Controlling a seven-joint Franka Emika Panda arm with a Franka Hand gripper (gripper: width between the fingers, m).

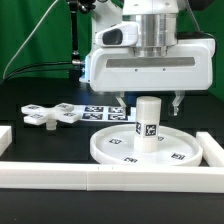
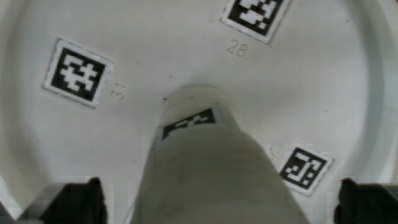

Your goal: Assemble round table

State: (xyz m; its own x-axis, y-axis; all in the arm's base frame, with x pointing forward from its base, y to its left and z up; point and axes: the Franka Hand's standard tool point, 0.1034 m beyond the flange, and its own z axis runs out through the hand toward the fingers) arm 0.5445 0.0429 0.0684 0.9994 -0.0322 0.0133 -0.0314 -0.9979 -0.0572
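The large round rimmed disc lies flat on the black table. The short cylinder leg stands upright on its middle. My gripper hangs straight above the leg, open, with one finger on each side of the leg's top and a gap on both sides. In the wrist view the leg rises toward the camera between my dark fingertips, and my gripper holds nothing. The disc fills the background with its square tags. The flat cross-shaped piece lies on the table at the exterior view's left.
The marker board lies behind the disc. Long white border bars run along the front, the exterior view's right and left. A green backdrop and cables stand behind.
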